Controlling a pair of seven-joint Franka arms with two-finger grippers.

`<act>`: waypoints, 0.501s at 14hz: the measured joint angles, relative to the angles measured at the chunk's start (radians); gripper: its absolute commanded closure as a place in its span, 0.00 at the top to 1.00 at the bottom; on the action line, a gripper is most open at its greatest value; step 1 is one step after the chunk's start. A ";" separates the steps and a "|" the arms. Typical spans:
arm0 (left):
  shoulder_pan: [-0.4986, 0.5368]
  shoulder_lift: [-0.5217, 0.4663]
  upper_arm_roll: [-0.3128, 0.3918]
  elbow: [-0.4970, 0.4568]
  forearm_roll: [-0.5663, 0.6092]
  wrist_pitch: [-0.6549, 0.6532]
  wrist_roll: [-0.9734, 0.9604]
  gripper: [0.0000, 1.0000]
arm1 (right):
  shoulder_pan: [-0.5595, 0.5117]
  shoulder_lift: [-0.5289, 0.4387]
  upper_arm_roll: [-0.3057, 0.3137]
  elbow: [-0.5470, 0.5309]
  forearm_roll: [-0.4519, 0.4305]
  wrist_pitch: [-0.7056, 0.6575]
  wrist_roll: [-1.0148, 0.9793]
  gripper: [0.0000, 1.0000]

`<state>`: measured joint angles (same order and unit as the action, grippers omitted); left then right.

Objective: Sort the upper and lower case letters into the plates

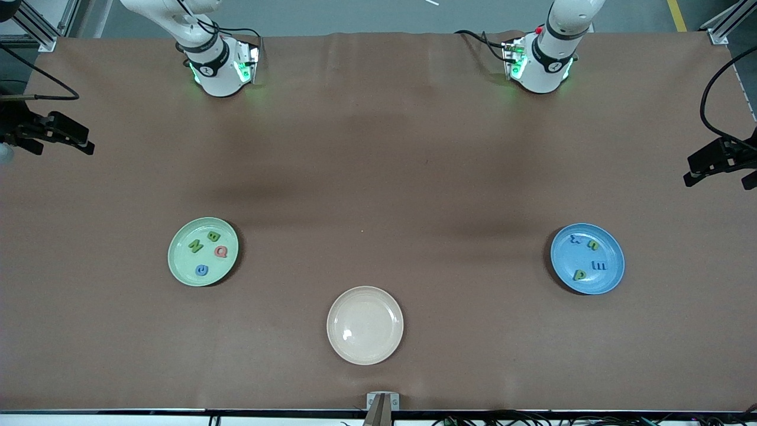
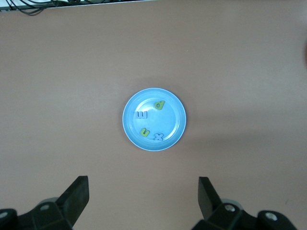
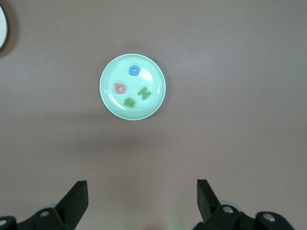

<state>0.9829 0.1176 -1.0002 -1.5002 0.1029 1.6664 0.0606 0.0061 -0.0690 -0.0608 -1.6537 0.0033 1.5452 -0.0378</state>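
Front view: mint green plate sits toward the right arm's end of the table w/ four letters in it: green N, green B, pink-red Q, blue G. Sky blue plate sits toward the left arm's end w/ blue x, green n, blue m, green p. Cream plate lies near the table edge closest to the front camera, between the two. Left end effector hangs over bare table near the blue plate, fingers apart, nothing held. Right end effector hangs likewise near the mint plate, fingers apart, nothing held.
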 measured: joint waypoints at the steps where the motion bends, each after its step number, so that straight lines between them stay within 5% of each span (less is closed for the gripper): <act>1: -0.042 0.000 0.046 0.000 0.000 0.000 0.003 1.00 | 0.000 0.000 0.000 0.000 0.000 0.000 0.000 1.00; 7: -0.593 -0.004 0.579 0.006 0.000 0.002 0.004 1.00 | 0.000 0.000 0.000 0.000 0.000 0.000 0.000 1.00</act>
<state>0.3895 0.1133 -0.4211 -1.4940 0.1032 1.6681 0.0649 0.0061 -0.0690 -0.0608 -1.6537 0.0033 1.5452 -0.0379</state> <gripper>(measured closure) 0.000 0.000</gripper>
